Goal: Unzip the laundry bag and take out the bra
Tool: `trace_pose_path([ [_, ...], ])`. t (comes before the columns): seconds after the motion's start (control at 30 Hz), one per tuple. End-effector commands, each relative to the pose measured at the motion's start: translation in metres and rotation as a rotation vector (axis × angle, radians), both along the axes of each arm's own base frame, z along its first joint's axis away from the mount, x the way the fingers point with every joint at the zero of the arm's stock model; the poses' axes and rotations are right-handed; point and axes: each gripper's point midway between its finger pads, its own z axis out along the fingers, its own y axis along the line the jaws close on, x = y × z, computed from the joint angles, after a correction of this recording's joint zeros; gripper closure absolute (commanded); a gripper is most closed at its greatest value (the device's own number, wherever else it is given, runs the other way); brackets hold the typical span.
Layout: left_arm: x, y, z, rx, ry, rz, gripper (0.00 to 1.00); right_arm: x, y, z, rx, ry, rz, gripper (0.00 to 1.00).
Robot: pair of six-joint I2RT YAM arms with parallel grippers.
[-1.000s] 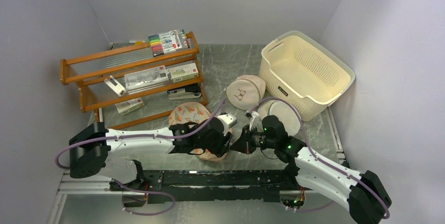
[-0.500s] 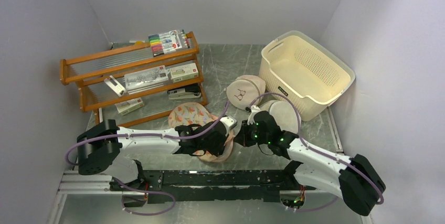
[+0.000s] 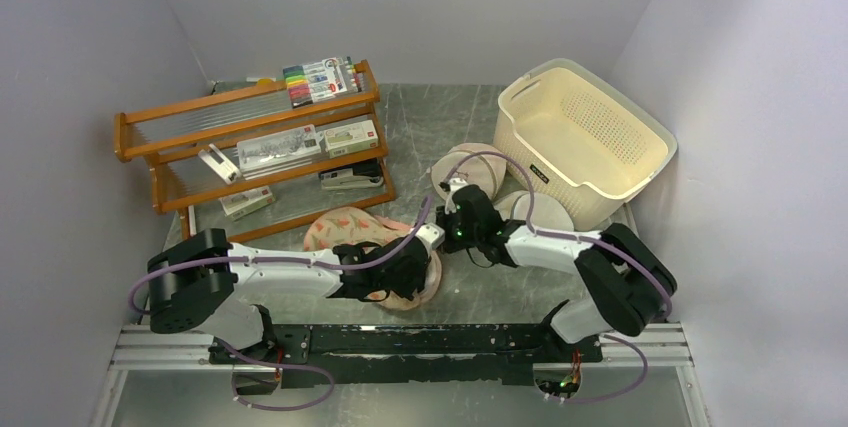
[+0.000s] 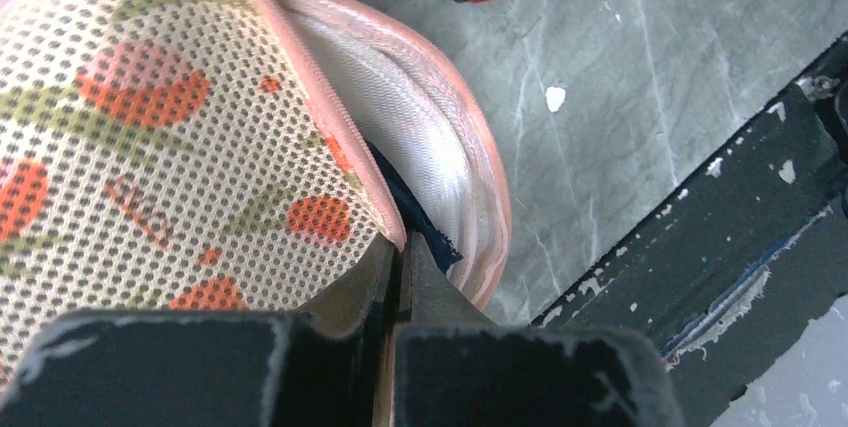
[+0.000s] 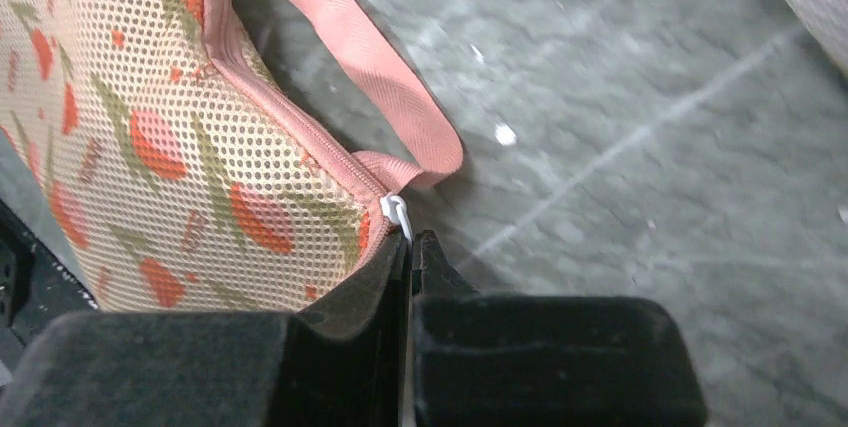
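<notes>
The laundry bag (image 3: 335, 229) lies flat on the table near the arms, cream mesh with red-orange flowers and pink zip edging (image 4: 300, 77). My left gripper (image 4: 400, 247) is shut on the pink edge of its upper flap, at the near right lobe (image 3: 415, 272). Through the gap under that flap shows a sliver of the dark navy bra (image 4: 430, 232) against white lining. My right gripper (image 5: 410, 242) is shut on the white zip pull (image 5: 397, 212) at the bag's far right side (image 3: 447, 232), beside a pink strap loop (image 5: 380, 77).
A wooden rack (image 3: 250, 137) with pens and boxes stands at the back left. A cream basket (image 3: 600, 75) sits at the back right. Two round dome bags (image 3: 478, 169) (image 3: 545, 212) lie right of the floral bag. A black rail (image 4: 700, 237) runs along the near table edge.
My left gripper has shut on the flap's edge. The right gripper has drawn the zip pull away from the near edge, and the bag has spread leftward.
</notes>
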Motion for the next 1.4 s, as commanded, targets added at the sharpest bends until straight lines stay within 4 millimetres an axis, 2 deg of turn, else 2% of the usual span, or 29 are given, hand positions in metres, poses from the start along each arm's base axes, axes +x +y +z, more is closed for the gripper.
trace_pose_path([
  [0.0, -0.019, 0.007, -0.011, 0.057, 0.067, -0.019, 0.93, 0.045, 0.019, 0.036, 0.065, -0.156, 0.0, 1.0],
  [0.07, -0.016, 0.01, -0.009, 0.063, 0.057, 0.003, 0.93, 0.037, 0.013, 0.031, 0.06, -0.138, -0.006, 1.0],
  [0.17, -0.013, 0.011, -0.007, 0.057, 0.041, 0.02, 0.87, 0.019, -0.008, 0.023, 0.043, -0.093, -0.052, 1.0],
  [0.33, -0.002, 0.002, -0.002, 0.074, -0.006, 0.011, 0.76, -0.02, -0.04, 0.017, 0.065, -0.002, -0.131, 1.0],
  [0.47, 0.014, -0.01, 0.011, 0.101, -0.077, -0.005, 0.62, -0.045, -0.054, 0.027, 0.117, 0.038, -0.18, 1.0],
  [0.53, 0.014, -0.019, 0.022, 0.1, -0.098, -0.047, 0.51, -0.058, -0.052, 0.035, 0.167, 0.051, -0.152, 1.0],
  [0.63, 0.003, -0.034, 0.042, 0.063, -0.129, -0.127, 0.34, -0.074, -0.044, 0.043, 0.233, 0.073, -0.075, 1.0],
  [0.77, -0.014, -0.049, 0.068, -0.032, -0.136, -0.175, 0.23, -0.089, -0.03, 0.054, 0.304, 0.085, 0.042, 1.0],
  [0.87, -0.021, -0.059, 0.078, -0.084, -0.129, -0.179, 0.21, -0.098, -0.022, 0.065, 0.355, 0.083, 0.116, 1.0],
  [0.97, -0.018, -0.059, 0.066, -0.043, -0.141, -0.139, 0.24, -0.1, -0.019, 0.069, 0.365, 0.083, 0.143, 1.0],
  [1.1, -0.005, -0.044, 0.052, 0.104, -0.224, -0.06, 0.39, -0.1, -0.019, 0.071, 0.361, 0.077, 0.148, 1.0],
  [1.2, 0.004, -0.03, 0.049, 0.184, -0.297, -0.002, 0.45, -0.1, -0.022, 0.069, 0.348, 0.07, 0.139, 1.0],
  [1.37, 0.011, -0.017, 0.043, 0.226, -0.326, 0.049, 0.55, -0.103, -0.022, 0.068, 0.353, 0.077, 0.141, 1.0],
])
